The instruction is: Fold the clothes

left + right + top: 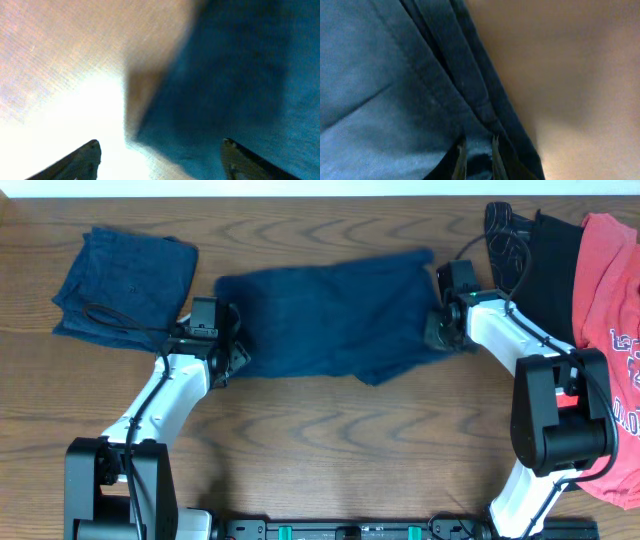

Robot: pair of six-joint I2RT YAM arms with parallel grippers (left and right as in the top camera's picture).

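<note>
Spread blue garment [330, 315]; left gripper [161, 148] wide at its corner; right gripper [478, 157] pinching hem.

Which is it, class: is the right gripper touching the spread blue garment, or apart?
Touching. Right wrist view: the right gripper pinches the blue garment at its hem.

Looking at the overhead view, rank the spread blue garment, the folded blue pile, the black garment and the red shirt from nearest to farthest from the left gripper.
From the left gripper:
1. spread blue garment, at its fingers, table centre.
2. folded blue pile, just beyond, far left.
3. black garment, far right.
4. red shirt, right edge.
</note>
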